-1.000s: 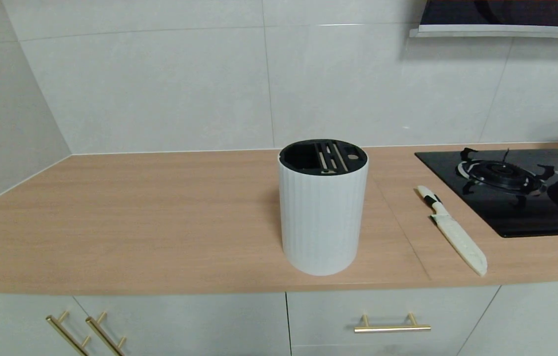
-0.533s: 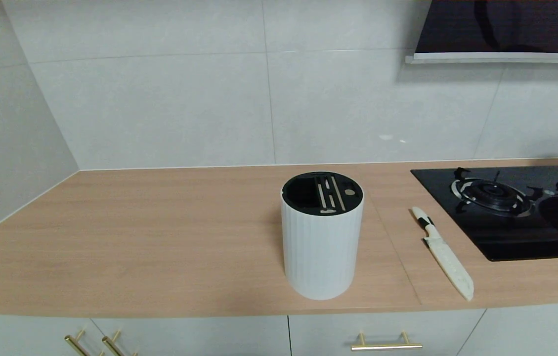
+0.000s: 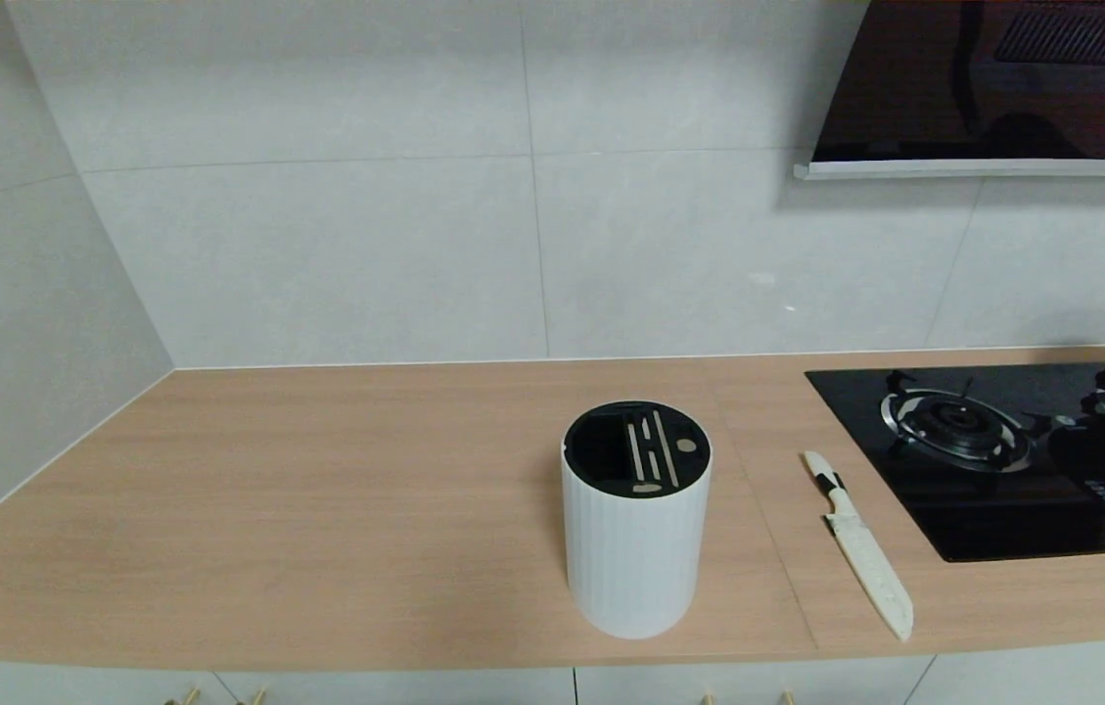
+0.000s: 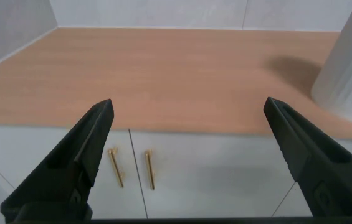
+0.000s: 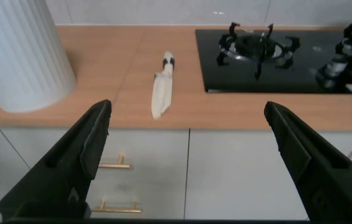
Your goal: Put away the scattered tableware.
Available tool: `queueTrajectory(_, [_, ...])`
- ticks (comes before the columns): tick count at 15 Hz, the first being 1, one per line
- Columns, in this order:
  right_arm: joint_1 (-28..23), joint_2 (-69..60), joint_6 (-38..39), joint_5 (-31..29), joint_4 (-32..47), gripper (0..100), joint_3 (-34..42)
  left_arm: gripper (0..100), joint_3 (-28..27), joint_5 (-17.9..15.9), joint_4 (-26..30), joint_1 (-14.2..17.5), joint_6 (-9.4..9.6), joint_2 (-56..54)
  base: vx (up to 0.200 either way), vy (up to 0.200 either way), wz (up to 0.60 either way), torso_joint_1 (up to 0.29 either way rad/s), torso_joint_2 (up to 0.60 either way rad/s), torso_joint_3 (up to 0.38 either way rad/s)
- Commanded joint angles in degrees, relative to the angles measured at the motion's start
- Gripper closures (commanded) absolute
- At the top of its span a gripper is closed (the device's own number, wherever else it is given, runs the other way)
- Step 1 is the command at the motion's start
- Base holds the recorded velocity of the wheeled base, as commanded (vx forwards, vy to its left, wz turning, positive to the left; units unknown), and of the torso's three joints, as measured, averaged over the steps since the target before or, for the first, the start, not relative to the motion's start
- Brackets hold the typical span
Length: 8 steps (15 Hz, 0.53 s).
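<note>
Lying flat near the front edge of the worktop (image 3: 317,509), the white knife (image 3: 855,543) points its blade toward that edge, between the ribbed white knife block (image 3: 636,548) and the black gas hob (image 3: 1002,509), touching neither. A wide stretch of wood runs left of the block. Both claws hang out beyond the front edge, jaws spread, holding nothing: the right claw (image 5: 187,106) faces the knife, well apart, while the left claw (image 4: 188,106) faces the wood beside the block.

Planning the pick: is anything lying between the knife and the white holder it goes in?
Nothing visible does. The knife lies flat on the countertop beside the white holder, whose slotted top is uncovered.
</note>
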Motion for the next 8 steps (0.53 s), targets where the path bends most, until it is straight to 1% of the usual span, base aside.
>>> queueTrajectory(1, [0.02,0.07,-0.02,0.04,-0.01,0,0.0,0,0.02,0.01,-0.02,0.0,-0.01,0.09,0.0,0.0,0.0,0.212,-0.43,-0.237])
queueTrajectory(4, [0.02,0.07,-0.02,0.04,-0.01,0,0.0,0,0.02,0.01,-0.02,0.0,-0.01,0.09,0.0,0.0,0.0,0.178,-0.37,-0.19])
queueTrajectory(8, [0.02,0.07,-0.02,0.04,-0.01,0,0.0,0,0.02,0.01,-0.02,0.0,-0.01,0.09,0.0,0.0,0.0,0.013,-0.02,-0.012])
